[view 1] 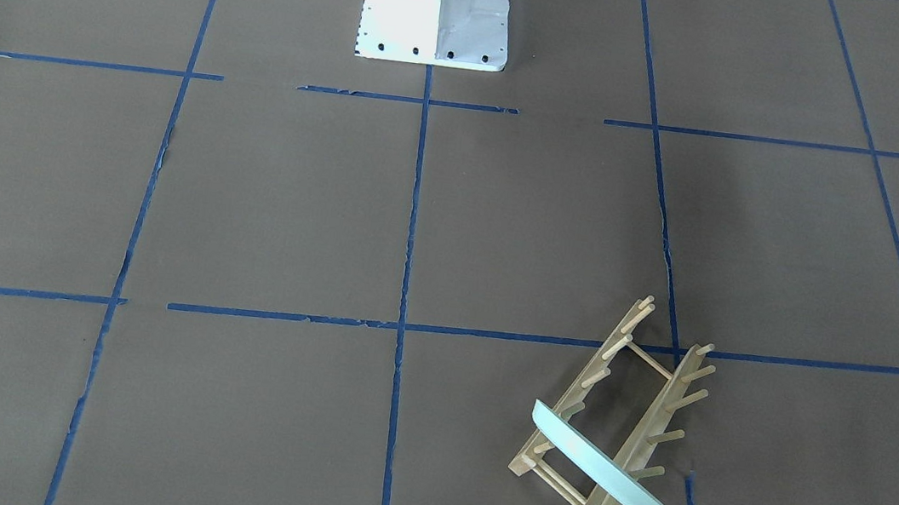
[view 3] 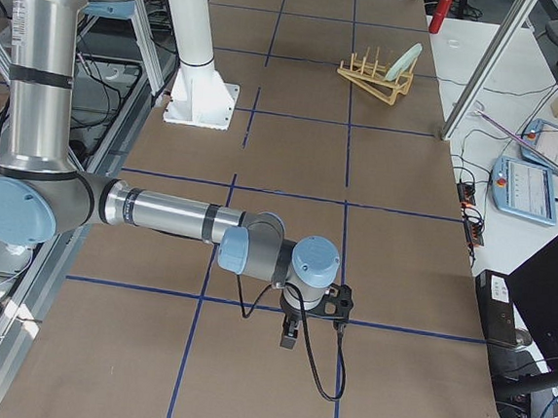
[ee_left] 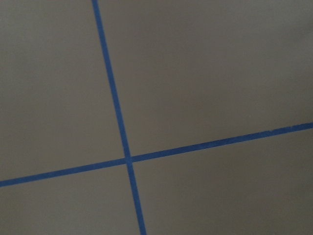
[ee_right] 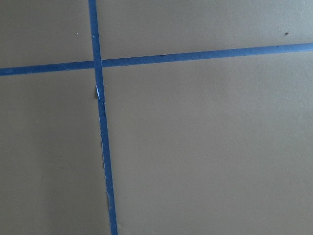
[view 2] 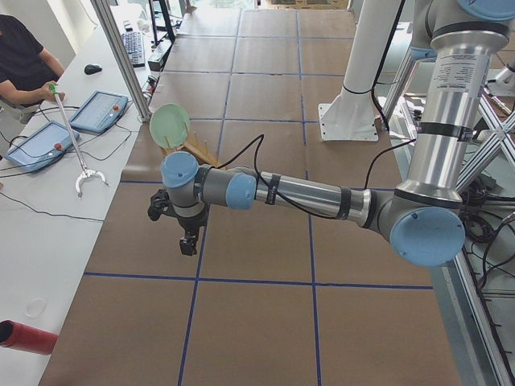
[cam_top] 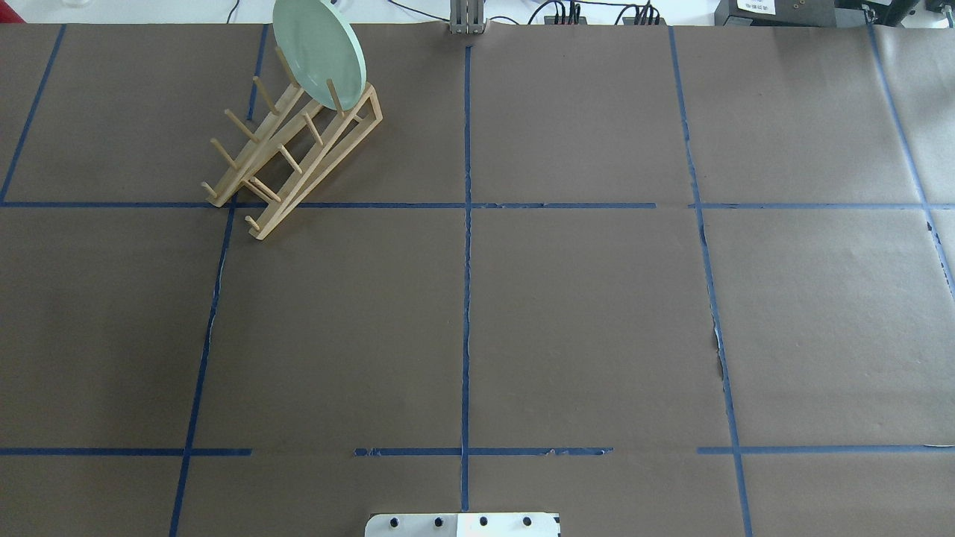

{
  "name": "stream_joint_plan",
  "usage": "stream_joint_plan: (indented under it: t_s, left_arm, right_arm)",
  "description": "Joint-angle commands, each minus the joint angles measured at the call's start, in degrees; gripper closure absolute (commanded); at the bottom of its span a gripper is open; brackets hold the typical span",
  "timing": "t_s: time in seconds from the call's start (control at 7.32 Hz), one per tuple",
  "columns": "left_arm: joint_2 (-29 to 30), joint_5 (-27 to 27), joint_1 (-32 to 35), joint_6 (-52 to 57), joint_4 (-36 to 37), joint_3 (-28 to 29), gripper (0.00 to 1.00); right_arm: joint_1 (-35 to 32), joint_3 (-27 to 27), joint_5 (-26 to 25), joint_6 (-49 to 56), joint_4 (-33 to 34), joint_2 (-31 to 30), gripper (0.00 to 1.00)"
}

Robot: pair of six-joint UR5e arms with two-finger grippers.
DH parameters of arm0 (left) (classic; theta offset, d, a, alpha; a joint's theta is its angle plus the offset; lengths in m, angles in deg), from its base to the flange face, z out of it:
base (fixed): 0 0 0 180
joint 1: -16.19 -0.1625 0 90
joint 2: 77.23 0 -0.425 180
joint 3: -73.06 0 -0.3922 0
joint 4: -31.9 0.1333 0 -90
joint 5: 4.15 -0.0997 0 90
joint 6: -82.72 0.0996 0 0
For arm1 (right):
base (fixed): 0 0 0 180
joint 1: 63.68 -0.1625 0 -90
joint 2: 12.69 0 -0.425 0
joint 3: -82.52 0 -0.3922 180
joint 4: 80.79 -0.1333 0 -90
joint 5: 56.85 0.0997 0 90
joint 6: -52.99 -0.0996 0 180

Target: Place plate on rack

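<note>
The pale mint-green plate stands on edge between the pegs at the far end of the wooden rack, at the table's far left. Both also show in the front view, plate and rack. My left gripper hangs over the brown table, well short of the plate. My right gripper hangs over the table far from the rack. Both grippers show only in the side views, and both are open. The wrist views show only table and blue tape.
The robot's white base stands at the table's near middle edge. Blue tape lines grid the brown table. A side bench holds tablets, a grabber tool and a seated person.
</note>
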Motion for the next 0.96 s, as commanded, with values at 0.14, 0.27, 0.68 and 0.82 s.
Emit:
stream_joint_plan:
  t_s: [0.14,0.27,0.68,0.82]
  left_arm:
    - [-2.6,-0.3,2.7,0.1,0.4,0.2,0.0]
    - [-3.5,-0.5,2.7,0.2,-0.2,0.1,0.0]
    - [-5.0,0.1,2.7,4.6,-0.6,-0.3,0.0]
    - [-5.0,0.1,2.7,4.5,-0.4,-0.3,0.0]
  right_arm:
    - [0.0,0.1,0.0,0.1,0.0,0.0,0.0]
    - [0.0,0.1,0.0,0.0,0.0,0.0,0.0]
    - [0.0,0.0,0.0,0.0,0.0,0.0,0.0]
    - [0.0,0.1,0.0,0.0,0.0,0.0,0.0]
